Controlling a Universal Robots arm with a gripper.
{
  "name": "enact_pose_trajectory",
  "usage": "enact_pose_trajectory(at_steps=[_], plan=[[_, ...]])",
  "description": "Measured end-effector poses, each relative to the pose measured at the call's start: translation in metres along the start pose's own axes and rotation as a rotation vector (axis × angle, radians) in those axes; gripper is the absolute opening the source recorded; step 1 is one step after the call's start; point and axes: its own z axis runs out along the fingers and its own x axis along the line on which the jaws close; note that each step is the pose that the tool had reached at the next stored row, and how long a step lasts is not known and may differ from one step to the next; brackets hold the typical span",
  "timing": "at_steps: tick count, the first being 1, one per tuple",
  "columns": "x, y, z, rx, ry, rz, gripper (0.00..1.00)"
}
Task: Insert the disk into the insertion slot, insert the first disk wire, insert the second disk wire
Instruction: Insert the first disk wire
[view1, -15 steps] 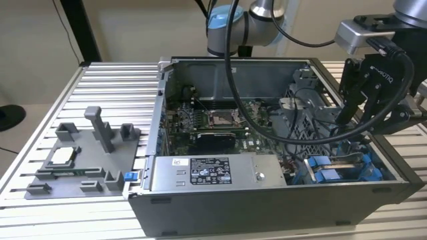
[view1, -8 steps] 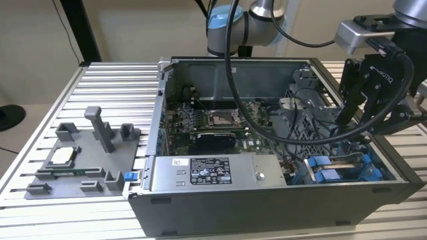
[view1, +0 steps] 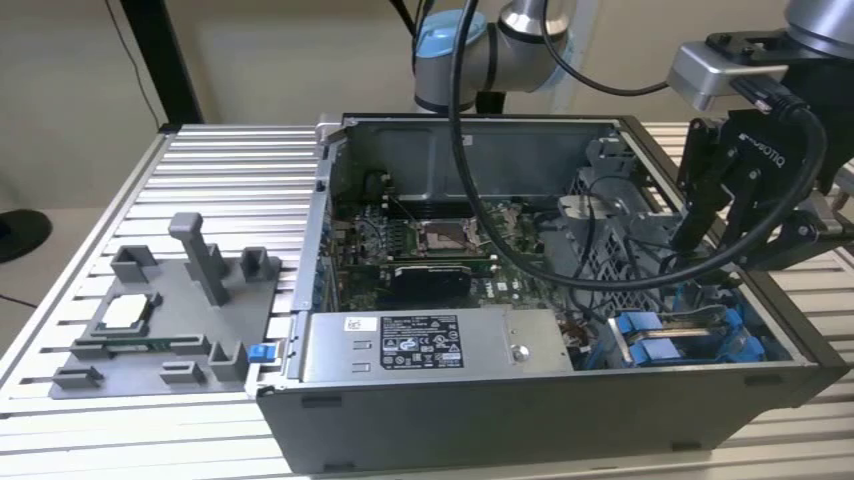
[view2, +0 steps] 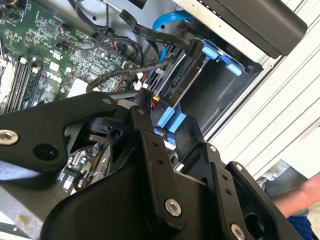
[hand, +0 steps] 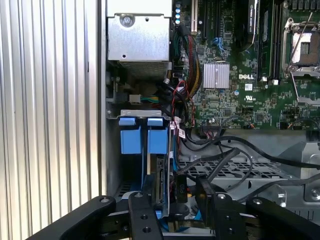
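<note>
One grey fixture (view1: 160, 320) sits at the exterior view's left on the slatted desk (view1: 227, 165), well apart from the work. Next comes one open computer case (view1: 534, 425), with one labelled power-supply box (view1: 427, 345) along its near wall and one motherboard (view1: 427, 250) behind that. Towards the exterior view's right stands one perforated cage (view1: 607, 235) with several loose black wires (hand: 225, 152) draped across it. Then, in the case's corner, comes one insertion slot (hand: 135, 113) carrying two blue tabs (hand: 130, 139) side by side.

In the first wrist view, one disk (hand: 161, 185) stands on edge in that slot, just beside the tabs; it looks seated. One claw (hand: 177, 202) hangs right over the disk. Whether it is pinching the disk or merely set around it I cannot tell. One blue cable (view2: 165, 20) curls near the bay in the second wrist view.

By my reckoning the first step, seating the disk, is done, and the work is now at the disk wires. Both disk wires look plugged, though the disk's connector end is hidden. Any move from here calls for a straight line along the bay's walls, with the disk left seated. The black wires must stay out from between carrier and sheet metal.
</note>
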Motion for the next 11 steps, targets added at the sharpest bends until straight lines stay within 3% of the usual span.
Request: enact_pose_trajectory(at_steps=[11], plan=[[0.0000,0.0022,-0.0002,0.0000,0.0000,0.000,1.00]])
